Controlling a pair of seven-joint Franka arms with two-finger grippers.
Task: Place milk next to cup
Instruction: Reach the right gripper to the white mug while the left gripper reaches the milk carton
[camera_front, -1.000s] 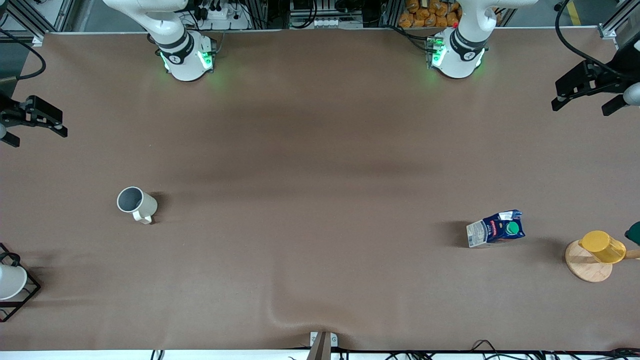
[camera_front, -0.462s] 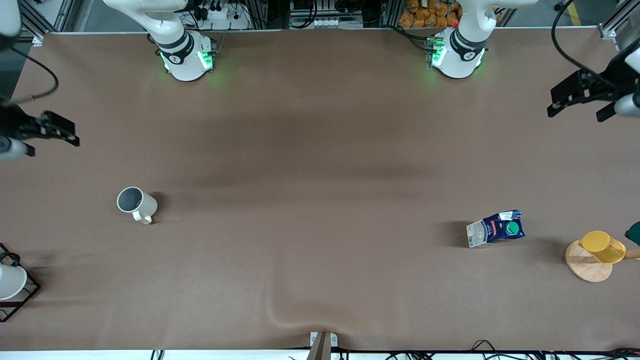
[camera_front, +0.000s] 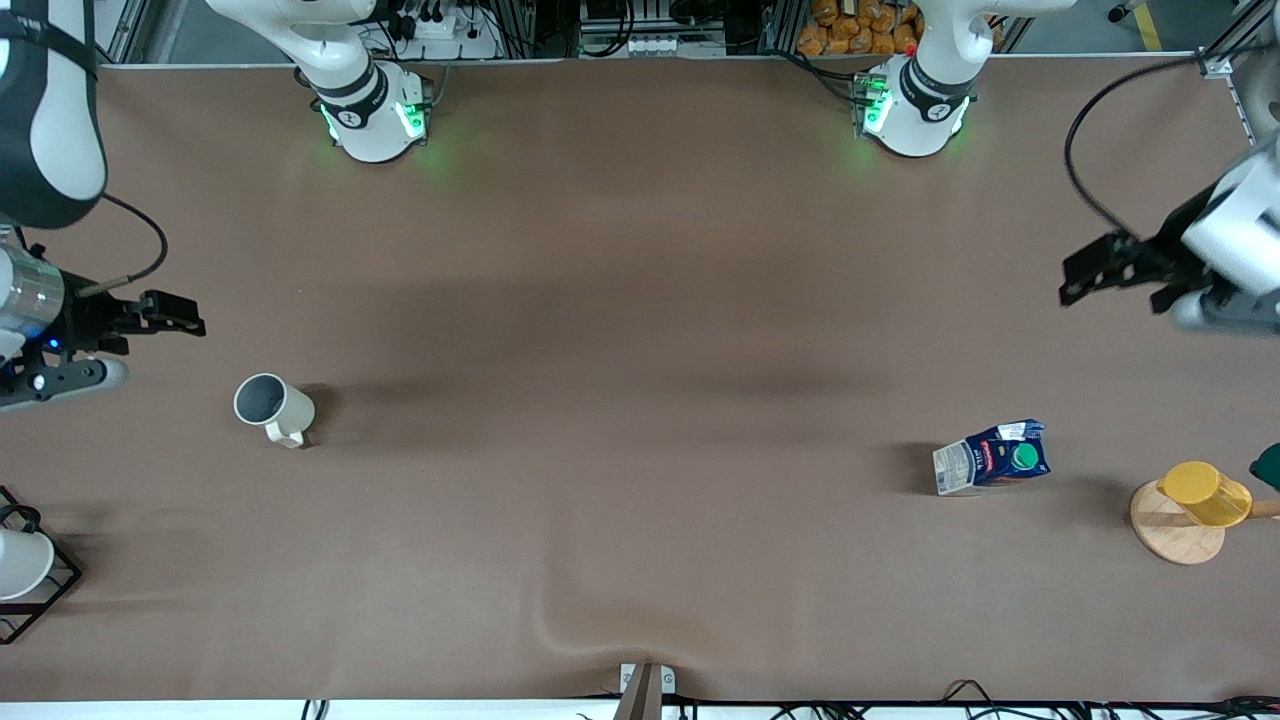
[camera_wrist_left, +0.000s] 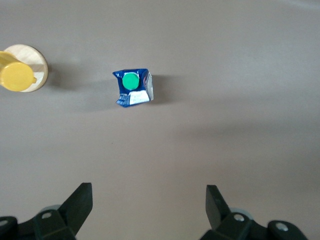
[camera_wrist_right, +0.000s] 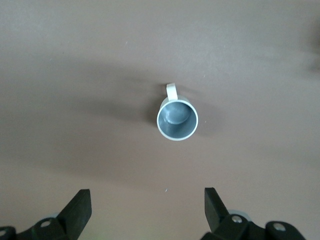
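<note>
On the brown counter (camera_front: 640, 300), toward the left arm's end, the milk (camera_front: 992, 458) stands upright, its round green cap facing upward and one whitish-grey side turned toward the right arm's end. In the left wrist view the milk (camera_wrist_left: 132, 87) shows the same green cap in the middle of its dark-blue face. Near it, closer to the counter's edge at the left arm's end, a yellow cup (camera_front: 1205, 493) hangs on a wooden cup stand, above its round base; both also appear in the left wrist view, the yellow cup (camera_wrist_left: 16, 76) overlapping the wooden base (camera_wrist_left: 36, 62).

The cup (camera_front: 272, 408) stands upright toward the right arm's end, well apart from the milk, its grey inside open upward and its stubby handle pointing toward the front camera. The right wrist view looks straight down into the cup (camera_wrist_right: 177, 119).

The left gripper (camera_front: 1125, 272) hangs over bare counter at the left arm's end, jaws spread wide and holding nothing; the left wrist view shows the two dark fingers (camera_wrist_left: 80, 202) well apart. The right gripper (camera_front: 150, 322) hangs over bare counter at the right arm's end, near the cup, jaws likewise open and empty, the fingers (camera_wrist_right: 79, 207) set wide in the right wrist view.

A white cup in a black wire frame (camera_front: 25, 570) sits at the counter's corner nearest the front camera, at the right arm's end.
</note>
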